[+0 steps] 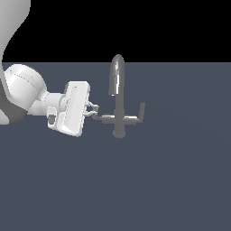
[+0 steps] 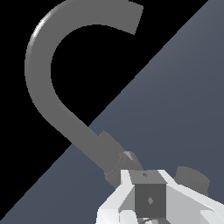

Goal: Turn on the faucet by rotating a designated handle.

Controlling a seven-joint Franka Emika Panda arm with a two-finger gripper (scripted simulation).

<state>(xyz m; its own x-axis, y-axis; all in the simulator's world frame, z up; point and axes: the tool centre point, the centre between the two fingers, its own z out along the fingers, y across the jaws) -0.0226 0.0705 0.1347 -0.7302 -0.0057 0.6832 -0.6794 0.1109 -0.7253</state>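
gripper (image 1: 94, 111) looks clamped on handle (image 1: 103, 117) tip | handle's long axis runs straight ahead of fingertips to faucet (image 1: 118, 97) column; push sideways, probably

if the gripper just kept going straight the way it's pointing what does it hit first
The gripper points toward the exterior view's right, its fingertips already at the near end of the handle. Going on, it would likely meet that handle first, then the faucet column. Depth is unclear.
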